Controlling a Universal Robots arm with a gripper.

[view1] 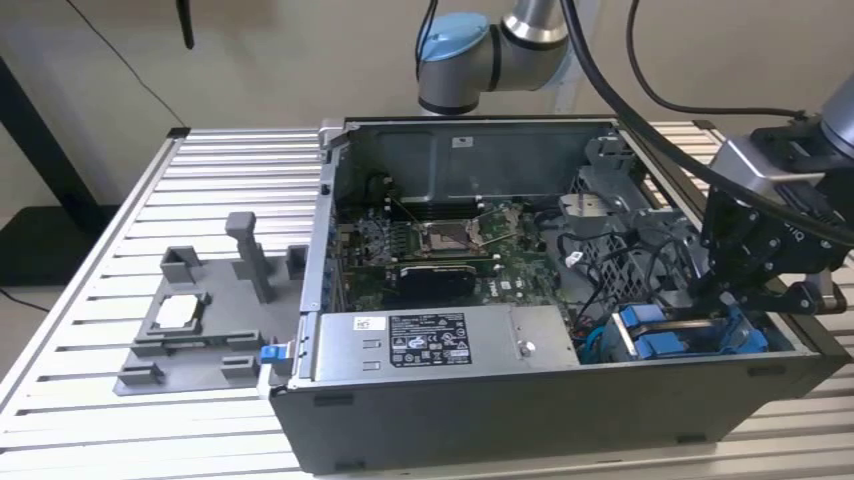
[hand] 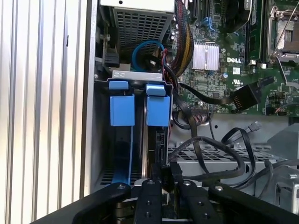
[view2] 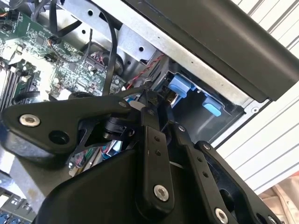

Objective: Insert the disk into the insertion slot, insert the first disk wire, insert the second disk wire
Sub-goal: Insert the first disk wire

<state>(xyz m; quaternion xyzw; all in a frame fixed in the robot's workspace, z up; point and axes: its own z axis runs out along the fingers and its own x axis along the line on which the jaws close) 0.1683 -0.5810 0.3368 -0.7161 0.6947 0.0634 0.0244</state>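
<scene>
The hand [hand: 168,183] is clenched on a black wire plug [hand: 170,169] at the disk [hand: 158,112]. The disk is seated in the insertion slot [hand: 100,149], by the desk [hand: 46,116] edge on the exterior view's right. Loose black cables [hand: 210,156] crowd beside it.

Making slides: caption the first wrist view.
Gripper at a black wire connector beside the disk in the insertion slot.

Table: the ribbed silver metal table [view1: 240,160] is gleaming smooth and brushed;
Case: the dark grey metal computer case [view1: 534,420] is looking matt;
Tabs: the bright blue plastic tabs [hand: 122,109] are shining smooth;
Gripper: the black gripper [hand: 168,179] is looking matt, its screws [view2: 161,192] glinting bright metal.
</scene>
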